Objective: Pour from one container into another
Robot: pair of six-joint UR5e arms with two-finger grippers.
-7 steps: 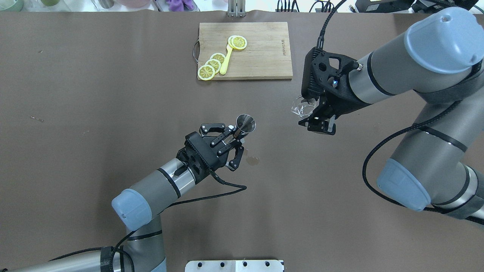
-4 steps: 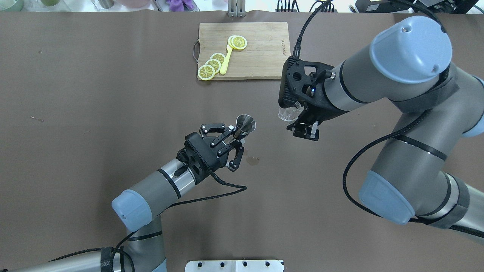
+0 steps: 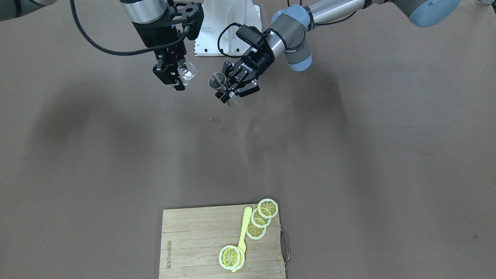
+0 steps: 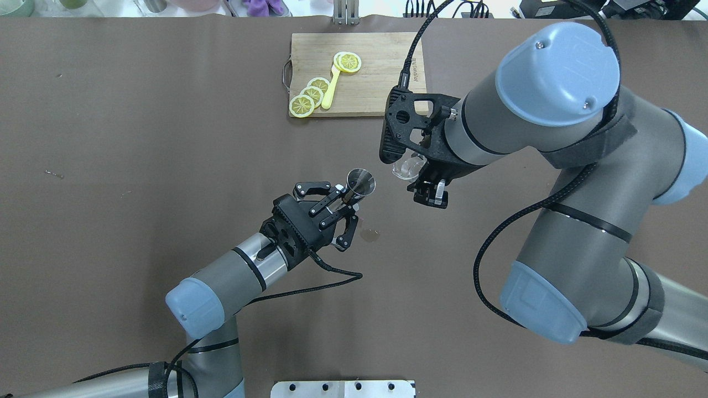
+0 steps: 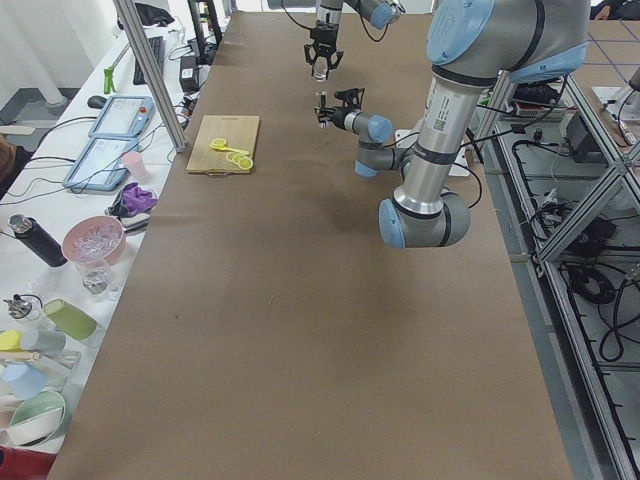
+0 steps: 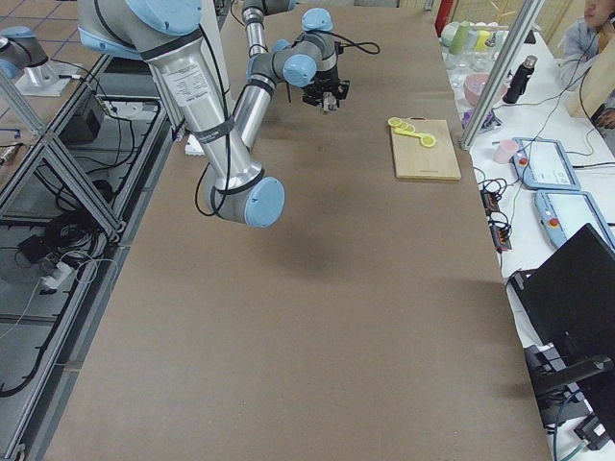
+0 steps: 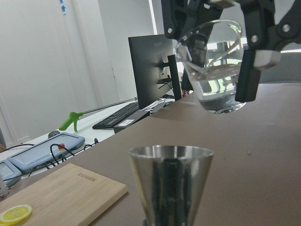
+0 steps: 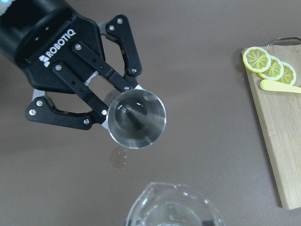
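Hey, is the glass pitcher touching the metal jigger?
Apart. The overhead view shows bare table between the glass pitcher and the jigger.

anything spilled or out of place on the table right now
Yes: a small wet patch with a few droplets on the brown table, roughly below the metal jigger in the left tool. It looks like spilled liquid, though the glass pitcher is beside the jigger, not over it.
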